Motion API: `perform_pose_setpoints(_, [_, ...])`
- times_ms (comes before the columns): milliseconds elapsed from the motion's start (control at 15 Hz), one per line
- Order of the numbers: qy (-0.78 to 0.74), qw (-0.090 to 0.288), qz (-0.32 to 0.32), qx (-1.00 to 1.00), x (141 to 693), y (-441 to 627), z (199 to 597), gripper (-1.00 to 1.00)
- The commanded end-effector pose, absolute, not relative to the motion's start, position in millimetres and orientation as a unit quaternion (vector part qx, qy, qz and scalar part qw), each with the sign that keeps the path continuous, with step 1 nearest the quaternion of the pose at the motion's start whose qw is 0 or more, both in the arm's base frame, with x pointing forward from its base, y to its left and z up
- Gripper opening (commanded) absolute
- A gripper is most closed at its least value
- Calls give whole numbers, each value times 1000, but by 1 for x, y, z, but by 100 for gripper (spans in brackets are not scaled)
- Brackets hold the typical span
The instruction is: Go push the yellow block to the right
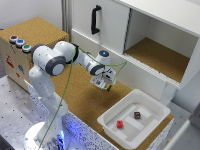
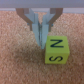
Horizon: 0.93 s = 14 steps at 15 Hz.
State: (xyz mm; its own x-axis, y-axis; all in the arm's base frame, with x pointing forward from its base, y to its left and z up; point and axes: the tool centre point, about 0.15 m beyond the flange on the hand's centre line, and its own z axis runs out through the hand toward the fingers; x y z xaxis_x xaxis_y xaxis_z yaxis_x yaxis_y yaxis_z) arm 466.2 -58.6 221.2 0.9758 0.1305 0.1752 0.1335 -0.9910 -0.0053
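The yellow block (image 2: 56, 50) is a small yellow-green cube with dark letters on its faces, resting on the cork surface. In the wrist view my gripper (image 2: 43, 42) is shut, its two grey fingers (image 2: 39, 30) pressed together with nothing between them, and their tips stand right beside the cube, touching or nearly touching its side. In the exterior view the gripper (image 1: 103, 82) is low over the cork table, and the yellow block (image 1: 107, 86) shows only as a small speck at its tips.
A white tray (image 1: 150, 101) stands at the exterior view's right and holds a red block (image 1: 120, 124) and a dark brown block (image 1: 137, 115). A white cabinet (image 1: 107, 20) with a black handle (image 1: 94, 19) rises behind. A box with buttons (image 1: 19, 43) sits at the exterior view's left.
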Motion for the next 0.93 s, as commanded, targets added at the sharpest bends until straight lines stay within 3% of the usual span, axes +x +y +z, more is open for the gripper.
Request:
perform_pose_setpoints(0, [-72,12,-81,-994,463,-49,273,100])
perform_pose_setpoints(267, [-95,-24,-85,-992,453,-46,320,100])
perform_pose_setpoints(867, [-95,-24,-85,-992,453,-46,320,100])
